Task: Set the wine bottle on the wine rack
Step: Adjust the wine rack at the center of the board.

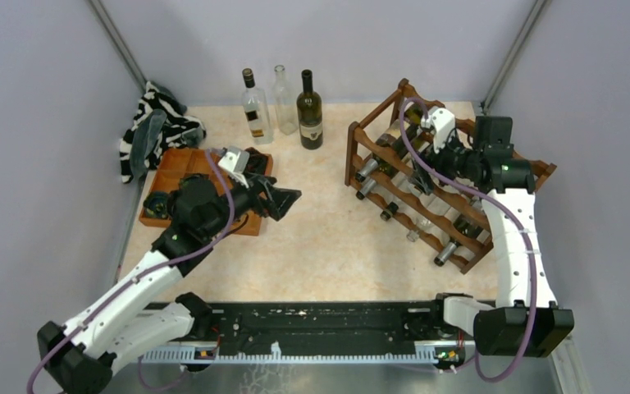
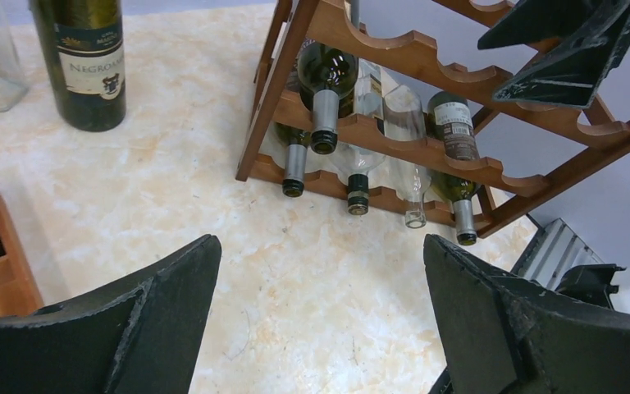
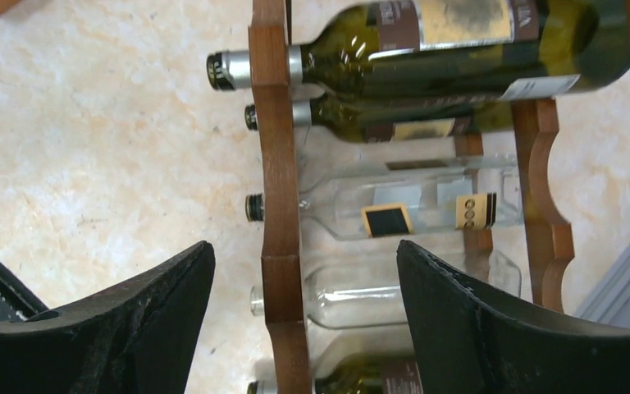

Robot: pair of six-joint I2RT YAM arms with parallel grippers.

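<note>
Three upright bottles are standing at the back edge of the counter. The dark wine bottle is standing nearest the wine rack, apart from it. Right arm is covering the rack's top. Clear bottles inside are blending into the counter. Left hand is gaping, empty, over bare counter between tray and rack. Right hand is spread, empty, above a rack rail.
</note>
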